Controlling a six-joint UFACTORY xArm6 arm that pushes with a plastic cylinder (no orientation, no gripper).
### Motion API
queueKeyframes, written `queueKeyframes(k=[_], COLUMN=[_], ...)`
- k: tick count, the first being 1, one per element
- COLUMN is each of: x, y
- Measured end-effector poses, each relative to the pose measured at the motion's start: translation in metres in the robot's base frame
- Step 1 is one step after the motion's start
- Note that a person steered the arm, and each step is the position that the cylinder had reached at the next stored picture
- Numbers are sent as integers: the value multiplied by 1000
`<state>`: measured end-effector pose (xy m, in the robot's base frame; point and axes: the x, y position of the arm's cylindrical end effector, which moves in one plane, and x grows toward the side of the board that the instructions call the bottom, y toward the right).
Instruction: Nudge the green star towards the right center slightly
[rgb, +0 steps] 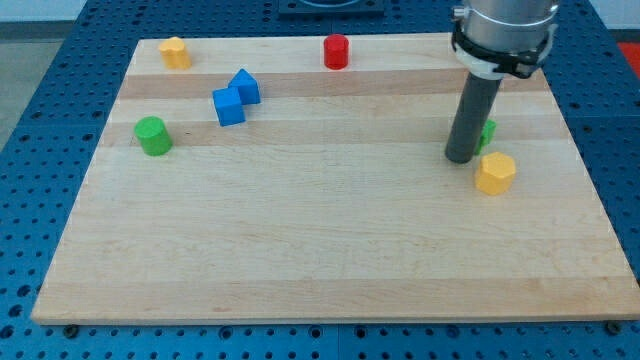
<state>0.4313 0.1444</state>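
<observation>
my tip (461, 158) rests on the wooden counter (320, 250) toward the view's right, the dark rod rising straight up from it to the grey mount at the view's top. the green star (487, 133) sits just behind the rod on its right side, mostly hidden, so only a sliver of green shows and its shape cannot really be made out; it looks to be touching or very nearly touching the rod. there is no hand here, only the rod, so nothing is clenched or grasped. a yellow block (495, 172) lies just right of and below my tip, close to it. far on the view's left are a green cylinder (153, 136), two blue blocks (229, 106) (244, 86) side by side, a yellow block (175, 52) near the top left corner, and a red cylinder (336, 51) at the top edge.
</observation>
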Motion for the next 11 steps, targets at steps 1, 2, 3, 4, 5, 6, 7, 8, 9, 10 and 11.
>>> queueKeyframes(k=[1, 2, 3, 4, 5, 6, 7, 8, 9, 10, 11], x=[-8, -32, -35, -35, -35, -35, -35, -35, -35, -34, -12], y=[-12, -9, 2, 20, 29, 29, 36, 36, 31, 6, -21])
